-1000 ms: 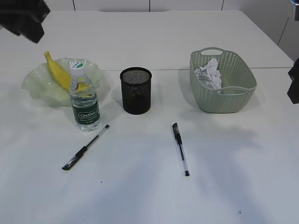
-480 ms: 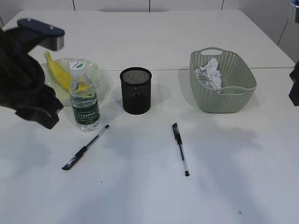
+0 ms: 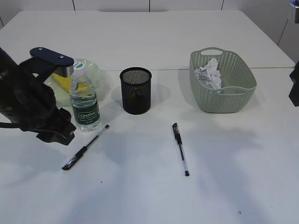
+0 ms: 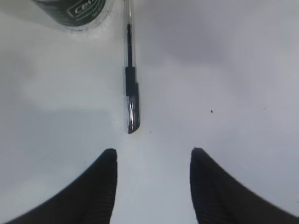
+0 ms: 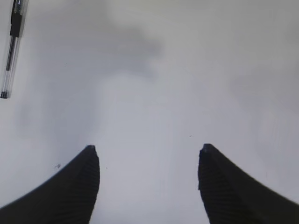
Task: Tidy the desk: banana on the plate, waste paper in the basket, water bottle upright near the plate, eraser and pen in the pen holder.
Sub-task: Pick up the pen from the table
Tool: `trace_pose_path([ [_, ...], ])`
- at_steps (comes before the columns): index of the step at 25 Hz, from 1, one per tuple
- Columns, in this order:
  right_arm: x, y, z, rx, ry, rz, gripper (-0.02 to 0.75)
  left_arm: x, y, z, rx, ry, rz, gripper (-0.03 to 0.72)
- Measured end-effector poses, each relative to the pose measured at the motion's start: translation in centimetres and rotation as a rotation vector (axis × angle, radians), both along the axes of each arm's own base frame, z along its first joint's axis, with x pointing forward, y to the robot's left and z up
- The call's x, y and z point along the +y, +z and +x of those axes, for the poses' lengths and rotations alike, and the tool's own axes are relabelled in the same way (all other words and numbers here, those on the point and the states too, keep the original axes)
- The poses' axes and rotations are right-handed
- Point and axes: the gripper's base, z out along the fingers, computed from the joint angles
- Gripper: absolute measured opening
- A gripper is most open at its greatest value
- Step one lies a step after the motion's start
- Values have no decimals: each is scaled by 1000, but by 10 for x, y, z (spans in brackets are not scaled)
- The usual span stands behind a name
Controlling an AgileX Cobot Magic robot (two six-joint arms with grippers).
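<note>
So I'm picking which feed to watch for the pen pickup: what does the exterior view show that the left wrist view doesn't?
Only the exterior view shows the pen holder, the basket with waste paper, the second pen, the banana and the bottle's cap. Only the left wrist view shows the left pincer's fingertips up close, open above bare table short of the pen. Both share the left pen and the water bottle, though the wrist view catches only its base.

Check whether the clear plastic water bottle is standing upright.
Upright: the clear plastic water bottle stands on its base, green-and-white cap on top, beside the pale green plate.
</note>
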Motion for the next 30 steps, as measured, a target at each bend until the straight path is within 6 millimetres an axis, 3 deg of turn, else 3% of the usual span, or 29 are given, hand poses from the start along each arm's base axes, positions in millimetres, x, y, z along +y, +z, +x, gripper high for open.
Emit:
trace_pose_path([
  [15, 0, -3, 2, 11, 0, -2, 496, -12, -70, 25, 101, -16, 79, 392],
  [30, 0, -3, 2, 11, 0, -2, 496, -15, -102, 36, 98, -49, 116, 384],
])
